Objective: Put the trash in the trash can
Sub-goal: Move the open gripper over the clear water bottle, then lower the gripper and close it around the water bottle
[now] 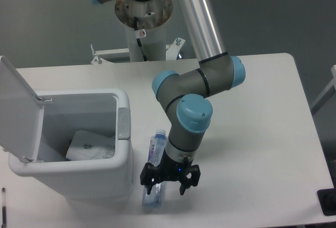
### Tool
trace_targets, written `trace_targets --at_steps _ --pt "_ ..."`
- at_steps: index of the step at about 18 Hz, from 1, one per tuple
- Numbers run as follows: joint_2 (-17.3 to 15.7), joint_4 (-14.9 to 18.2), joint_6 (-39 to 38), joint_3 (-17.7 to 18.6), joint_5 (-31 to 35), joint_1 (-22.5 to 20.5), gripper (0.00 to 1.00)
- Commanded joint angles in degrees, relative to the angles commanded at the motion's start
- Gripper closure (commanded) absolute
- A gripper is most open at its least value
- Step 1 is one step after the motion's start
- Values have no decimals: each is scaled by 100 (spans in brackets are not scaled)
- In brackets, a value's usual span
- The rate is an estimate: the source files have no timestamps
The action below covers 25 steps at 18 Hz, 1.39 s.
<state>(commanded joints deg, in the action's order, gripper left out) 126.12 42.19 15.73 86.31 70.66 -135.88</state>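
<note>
The crushed clear plastic bottle (pixel 155 152) with a bluish label lies on the white table just right of the trash can, cap toward the back. The trash can (pixel 123 115) is a white boxy bin at the left, with its flip lid (pixel 18 107) standing open. A white object (pixel 92 145) lies inside it; I cannot tell whether it is the wrapper. My gripper (pixel 169 186) points down over the bottle's near end with its fingers spread. The left finger (pixel 148 186) is over the bottle and the right finger is over bare table. It holds nothing.
The arm's base column (pixel 142 23) stands at the table's back edge. The forearm slants down from the top to the wrist (pixel 231 73). A dark object (pixel 328 201) sits at the table's front right corner. The table's front edge runs just below the gripper.
</note>
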Motion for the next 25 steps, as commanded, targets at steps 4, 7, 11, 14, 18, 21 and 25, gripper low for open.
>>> trace_targets --at_steps 4,7,11,14,18,21,25 --pt "70 -18 9 0 96 17 0" --pt "184 -132 18 -53 202 88 0" --pt "255 -141 18 -44 211 167 0" --pt "272 -141 18 -26 211 176 0" --pt "299 -141 18 -9 386 290 0" --pt "343 -132 18 -35 457 334 0" --pt "352 -132 9 -26 536 343 0"
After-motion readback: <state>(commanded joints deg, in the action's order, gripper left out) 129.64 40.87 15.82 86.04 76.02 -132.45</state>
